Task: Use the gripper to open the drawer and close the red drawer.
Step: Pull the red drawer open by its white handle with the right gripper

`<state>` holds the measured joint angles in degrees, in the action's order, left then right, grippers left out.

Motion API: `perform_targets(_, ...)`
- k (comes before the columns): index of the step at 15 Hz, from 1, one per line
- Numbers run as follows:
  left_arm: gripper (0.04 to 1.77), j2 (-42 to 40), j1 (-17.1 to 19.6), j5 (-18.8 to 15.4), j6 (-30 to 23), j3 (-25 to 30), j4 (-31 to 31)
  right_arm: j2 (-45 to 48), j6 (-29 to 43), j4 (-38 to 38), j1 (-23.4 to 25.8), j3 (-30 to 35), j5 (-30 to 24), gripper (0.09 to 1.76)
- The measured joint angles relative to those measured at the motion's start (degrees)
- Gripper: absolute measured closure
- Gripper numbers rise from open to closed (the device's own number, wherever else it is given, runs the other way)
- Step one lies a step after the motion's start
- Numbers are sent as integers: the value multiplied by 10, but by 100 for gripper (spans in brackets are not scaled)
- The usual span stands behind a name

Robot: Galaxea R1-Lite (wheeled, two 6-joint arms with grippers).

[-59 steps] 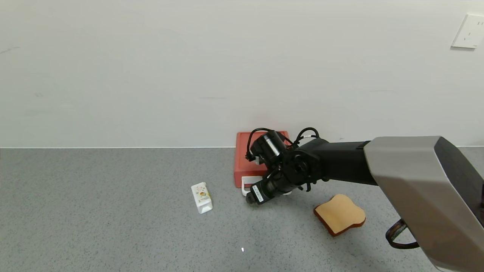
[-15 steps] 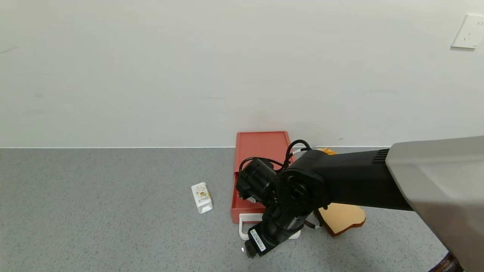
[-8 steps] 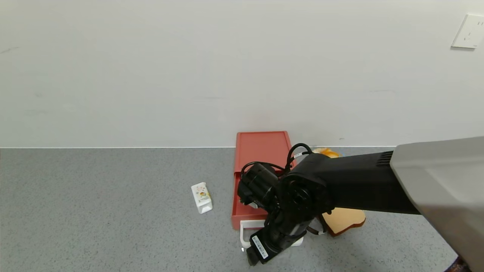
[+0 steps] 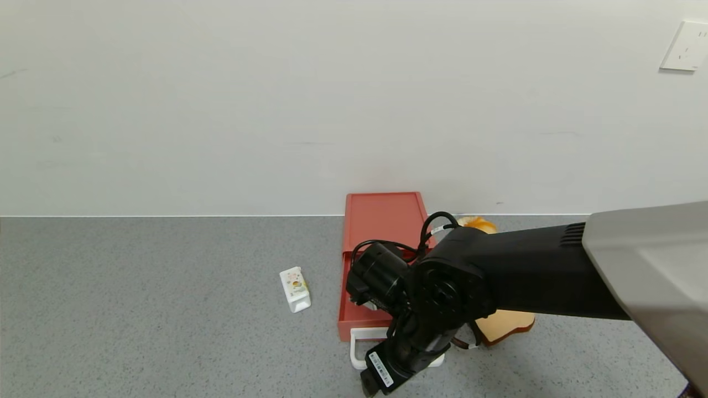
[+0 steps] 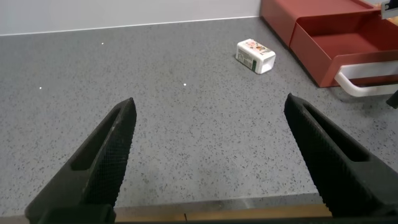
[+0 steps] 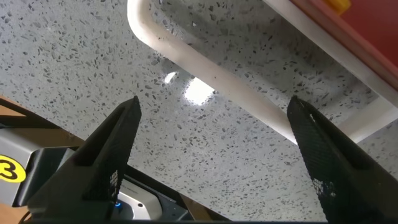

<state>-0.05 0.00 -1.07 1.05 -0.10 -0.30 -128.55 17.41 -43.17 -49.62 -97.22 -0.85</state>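
Now right gripper [image 6: 211, 149] spread, white handle [image 6: 205, 68] beyond, drawer [image 4: 381, 221] open.

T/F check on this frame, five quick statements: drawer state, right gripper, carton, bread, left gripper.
1. The red drawer has its tray pulled out. True.
2. The right gripper is clamped on the white handle. False: its fingers are spread wide, and the handle is not gripped by them in the right wrist view.
3. The small white carton sits inside the tray. False: it lies on the grey table, to the robot's left of the drawer.
4. A bread slice lies on the table, to the robot's right of the drawer, partly hidden by the arm. True.
5. The left gripper holds the carton. False: it is open and empty, with the carton far off.
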Motion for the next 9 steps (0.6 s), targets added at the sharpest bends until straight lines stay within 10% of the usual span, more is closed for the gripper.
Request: perform_targets(9,9,0,0,1,0,0,-1,99,-6,-1,1,15,-1,14)
